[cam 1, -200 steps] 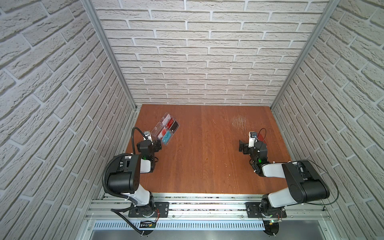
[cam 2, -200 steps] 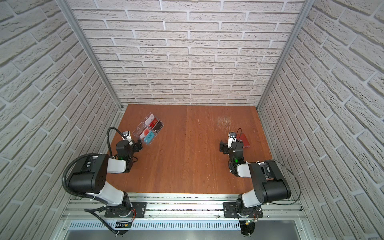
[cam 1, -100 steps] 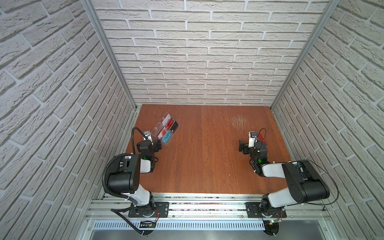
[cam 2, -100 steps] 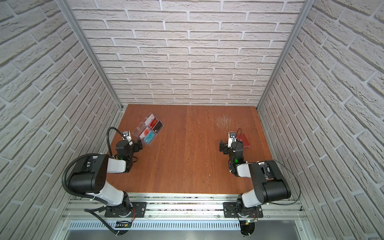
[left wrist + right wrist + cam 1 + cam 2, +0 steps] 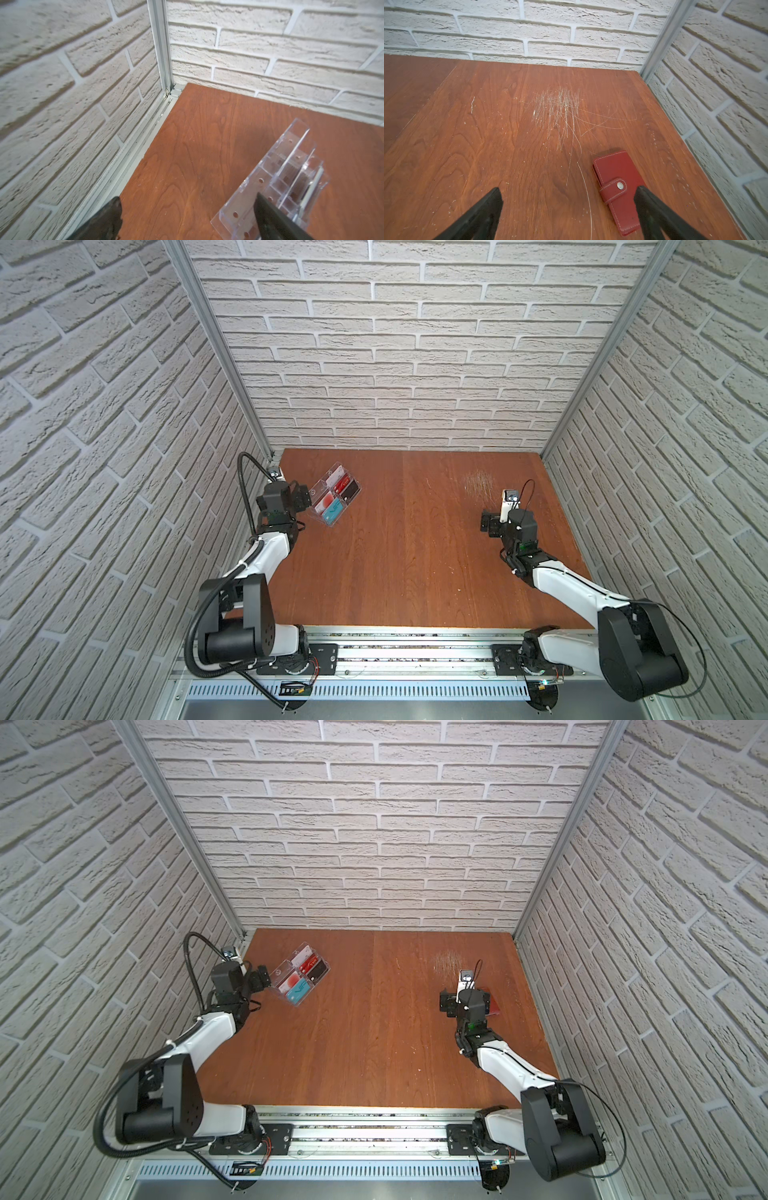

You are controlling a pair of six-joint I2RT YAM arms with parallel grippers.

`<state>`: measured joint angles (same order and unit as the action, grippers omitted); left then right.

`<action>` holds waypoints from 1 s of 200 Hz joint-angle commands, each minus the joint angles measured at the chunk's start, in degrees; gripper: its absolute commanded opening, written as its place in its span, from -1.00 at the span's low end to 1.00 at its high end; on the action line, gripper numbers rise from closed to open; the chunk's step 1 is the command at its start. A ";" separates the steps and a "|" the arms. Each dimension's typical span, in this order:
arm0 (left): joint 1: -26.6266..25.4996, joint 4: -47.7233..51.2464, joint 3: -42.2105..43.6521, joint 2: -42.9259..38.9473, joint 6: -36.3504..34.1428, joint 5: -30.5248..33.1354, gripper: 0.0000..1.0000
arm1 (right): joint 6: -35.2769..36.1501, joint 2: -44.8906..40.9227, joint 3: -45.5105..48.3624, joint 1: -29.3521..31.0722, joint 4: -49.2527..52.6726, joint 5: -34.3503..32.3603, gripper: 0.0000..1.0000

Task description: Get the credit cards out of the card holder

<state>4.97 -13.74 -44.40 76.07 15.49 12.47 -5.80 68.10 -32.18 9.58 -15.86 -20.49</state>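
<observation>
The card holder [image 5: 618, 182] is a red wallet lying flat on the wooden table, closed with its strap snapped down. A top view shows only a red sliver of the card holder [image 5: 494, 1006] behind the right wrist. The credit cards are hidden. My right gripper [image 5: 569, 190] hangs open just over the table, and one finger [image 5: 654, 209] overlaps the holder's edge. In both top views the right gripper [image 5: 490, 524] [image 5: 446, 1002] is at the right side. My left gripper [image 5: 188, 202] [image 5: 301, 499] [image 5: 262, 979] is open and empty at the far left.
A clear acrylic tray [image 5: 322, 489] [image 5: 286, 969] [image 5: 291, 166] leans at the back left, right next to the left gripper, holding white, red, teal and black cards. Brick walls close in the table [image 5: 407, 556] on three sides. A scratched patch [image 5: 558, 108] marks the wood ahead of the right gripper.
</observation>
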 commanded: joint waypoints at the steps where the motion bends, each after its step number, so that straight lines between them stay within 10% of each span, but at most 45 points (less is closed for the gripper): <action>1: 0.48 8.81 1.12 -3.94 9.26 -0.06 0.96 | -6.49 -2.37 -7.24 0.26 12.68 -0.51 0.99; 73: 1.78 14.15 1.79 -2.71 38.72 -10.11 0.96 | -8.54 16.37 -28.11 6.14 16.44 26.72 1.00; 200: 4.78 2.64 -7.16 15.88 47.80 -14.44 0.96 | -7.86 51.22 -54.96 20.29 3.47 38.96 0.99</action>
<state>9.37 -5.50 -48.31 89.93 61.82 0.16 -12.71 118.34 -85.01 29.02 -6.85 16.36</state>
